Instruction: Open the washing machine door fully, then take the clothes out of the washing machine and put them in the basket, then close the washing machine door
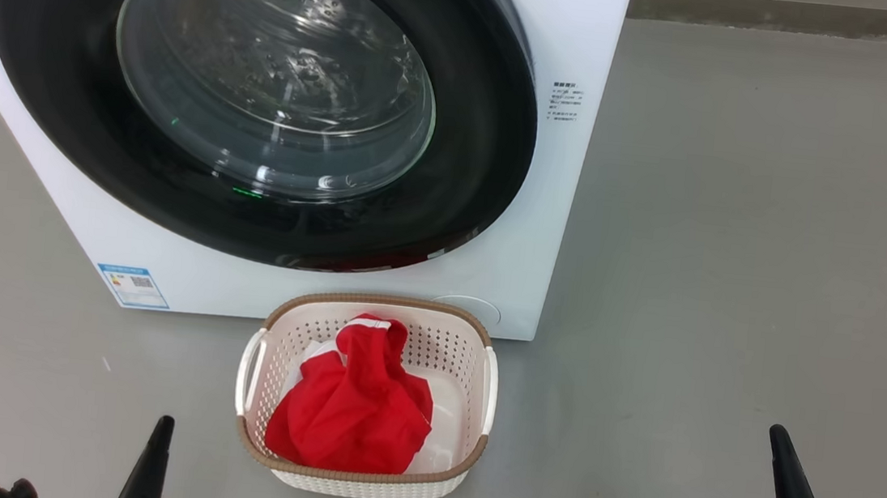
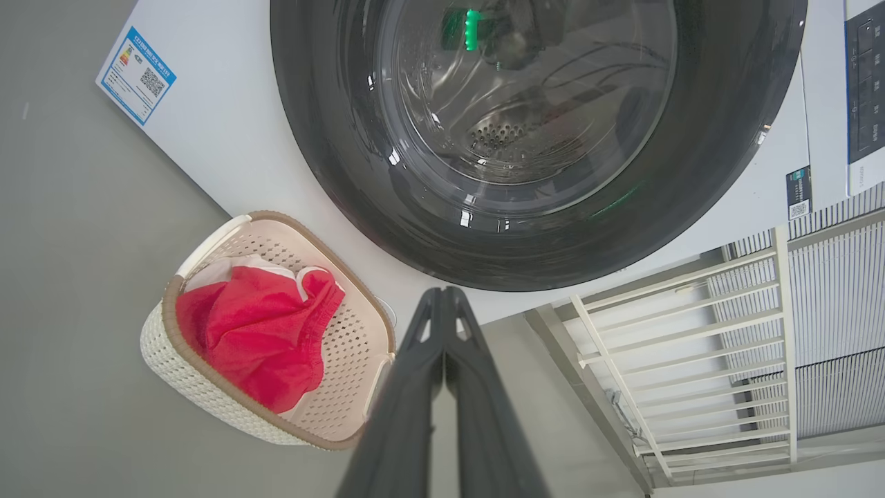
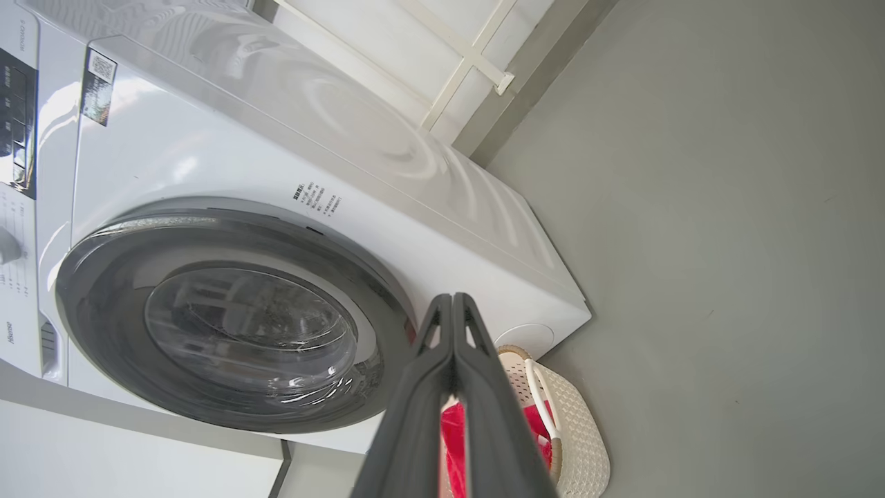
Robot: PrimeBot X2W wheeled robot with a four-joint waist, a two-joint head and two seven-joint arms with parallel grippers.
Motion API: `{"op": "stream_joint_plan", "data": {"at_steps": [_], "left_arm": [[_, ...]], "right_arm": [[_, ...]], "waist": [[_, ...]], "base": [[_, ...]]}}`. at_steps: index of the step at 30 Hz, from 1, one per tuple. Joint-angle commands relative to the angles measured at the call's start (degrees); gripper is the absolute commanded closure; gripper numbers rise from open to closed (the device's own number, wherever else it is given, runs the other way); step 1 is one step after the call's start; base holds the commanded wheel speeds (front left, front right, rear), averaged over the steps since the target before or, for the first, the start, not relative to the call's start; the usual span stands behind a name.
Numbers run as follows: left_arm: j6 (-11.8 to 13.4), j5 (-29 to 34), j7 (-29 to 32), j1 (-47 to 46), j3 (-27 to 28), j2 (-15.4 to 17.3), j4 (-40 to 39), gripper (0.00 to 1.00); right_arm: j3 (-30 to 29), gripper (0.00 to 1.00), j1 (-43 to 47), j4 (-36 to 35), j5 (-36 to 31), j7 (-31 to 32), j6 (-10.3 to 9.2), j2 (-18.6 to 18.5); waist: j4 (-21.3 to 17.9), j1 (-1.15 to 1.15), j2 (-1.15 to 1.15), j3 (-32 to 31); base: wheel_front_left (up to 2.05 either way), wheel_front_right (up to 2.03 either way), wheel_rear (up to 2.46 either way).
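The washing machine (image 1: 578, 34) fills the top left, and its black-rimmed door (image 1: 467, 170) lies against the white front with the glass bowl facing me. In front of it on the floor stands the basket (image 1: 361, 475), and the red clothes (image 1: 350, 411) lie bunched inside it. My left gripper (image 1: 165, 421) rests shut at the lower left, short of the basket. At the lower right, my right gripper (image 1: 779, 436) is shut and holds nothing. The left wrist view shows its gripper (image 2: 442, 294) closed between basket (image 2: 207, 387) and door (image 2: 332, 159).
Grey floor (image 1: 738, 229) stretches open to the right of the machine. A blue label (image 1: 133, 286) sits at the machine's lower left corner. A white barred railing (image 2: 691, 346) stands beside the washer, and a grey skirting (image 1: 800, 15) runs along the back.
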Motion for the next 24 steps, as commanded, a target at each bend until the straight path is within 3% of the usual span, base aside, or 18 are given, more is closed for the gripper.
{"op": "stream_joint_plan", "data": {"at_steps": [1,24], "left_arm": [[-0.3,-1.3,0.3,-2.8,1.7,0.5,-1.6,1.00],[-0.3,-14.0,4.2,-4.2,3.5,-0.6,-1.9,1.00]], "right_arm": [[0.8,1.00,-2.9,-1.3,1.6,0.5,-0.03,-1.1],[0.9,1.00,-6.0,-1.1,15.3,4.4,-0.04,-1.4]], "waist": [[0.0,0.00,0.00,0.0],[0.0,0.00,0.00,-0.8]], "base": [[0.00,0.00,0.00],[0.00,0.00,0.00]]}}
